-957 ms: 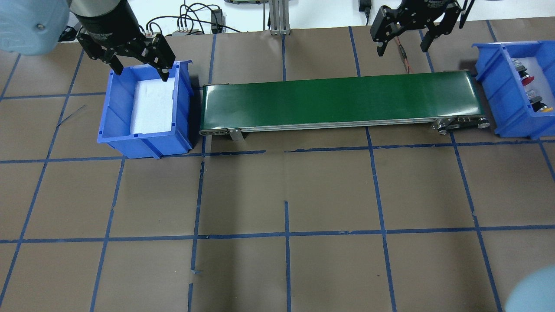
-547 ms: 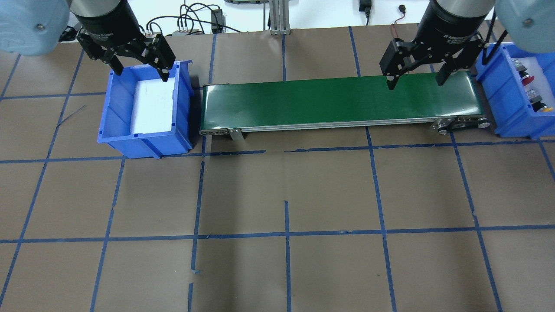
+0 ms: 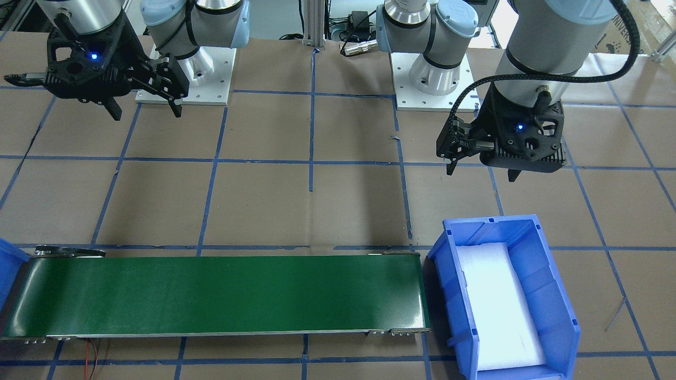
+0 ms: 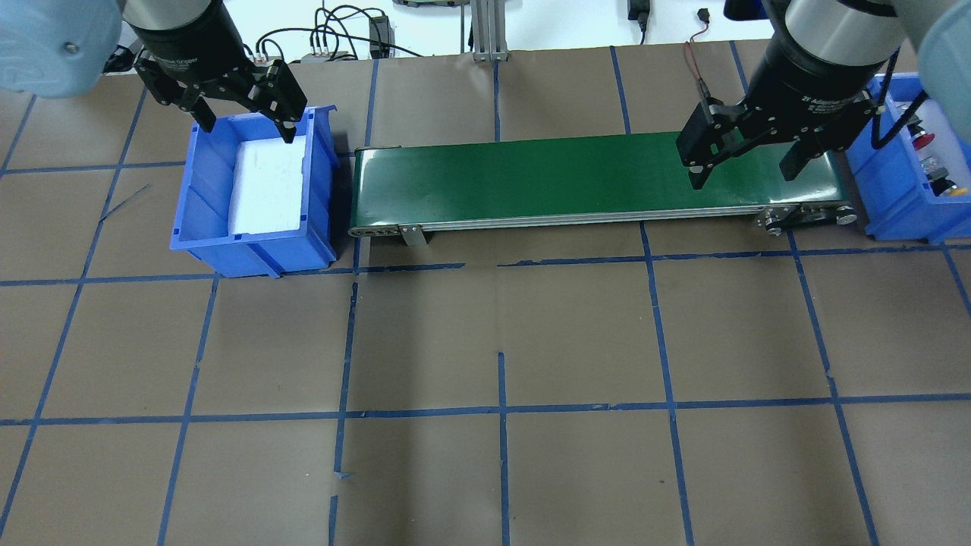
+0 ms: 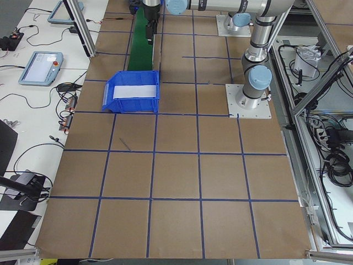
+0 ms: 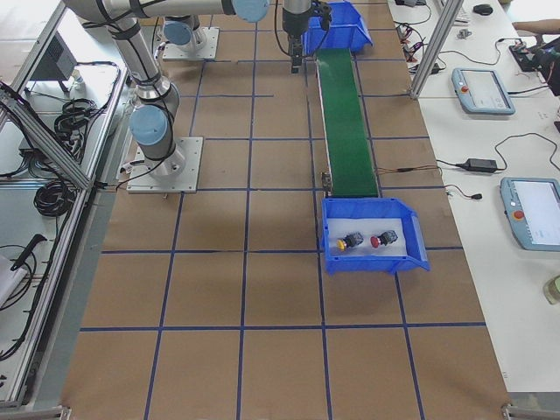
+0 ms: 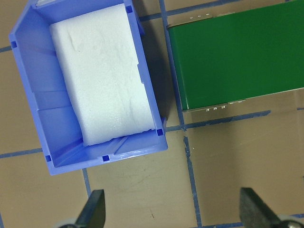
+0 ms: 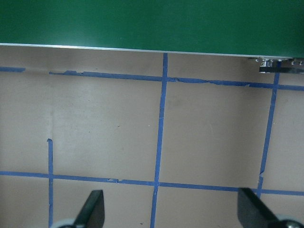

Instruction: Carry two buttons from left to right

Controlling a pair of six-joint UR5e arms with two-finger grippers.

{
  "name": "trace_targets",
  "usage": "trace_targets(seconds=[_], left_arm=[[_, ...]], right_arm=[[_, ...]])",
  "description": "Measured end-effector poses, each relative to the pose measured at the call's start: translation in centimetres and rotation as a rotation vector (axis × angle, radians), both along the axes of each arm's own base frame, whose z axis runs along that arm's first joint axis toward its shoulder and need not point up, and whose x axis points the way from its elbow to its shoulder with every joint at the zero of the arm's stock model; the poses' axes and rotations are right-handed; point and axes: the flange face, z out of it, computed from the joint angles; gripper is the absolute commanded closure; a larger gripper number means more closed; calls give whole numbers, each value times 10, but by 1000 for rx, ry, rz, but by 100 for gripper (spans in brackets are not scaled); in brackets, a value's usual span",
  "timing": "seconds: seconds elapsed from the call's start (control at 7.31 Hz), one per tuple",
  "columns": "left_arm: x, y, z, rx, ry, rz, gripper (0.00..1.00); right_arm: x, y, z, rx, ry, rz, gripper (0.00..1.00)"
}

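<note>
1. The black right gripper (image 4: pixel 743 176) is hanging spread and empty near the green conveyor belt's (image 4: pixel 569 174) end. The black left gripper (image 4: pixel 249 125) is hanging likewise beside the foam-lined blue bin (image 4: pixel 201 197).
2. The yellow-capped button (image 6: pixel 352 241) and red-capped button (image 6: pixel 383 239) are lying in the other blue bin (image 6: pixel 376 263), touching neither gripper.

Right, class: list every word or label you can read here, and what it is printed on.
"UNIVERS", cut off: carton, front-facing view's top right corner.
White lettering above the right gripper and the left gripper: too blurred to read.
</note>
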Motion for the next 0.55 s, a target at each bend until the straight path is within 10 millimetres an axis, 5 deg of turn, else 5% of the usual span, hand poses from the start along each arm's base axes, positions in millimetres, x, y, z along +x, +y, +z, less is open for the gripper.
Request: trace_targets(seconds=[0.55], left_arm=[[1,0,0,-1,0,1,0]], right_arm=[[0,-4,3,-48,5,8,2]])
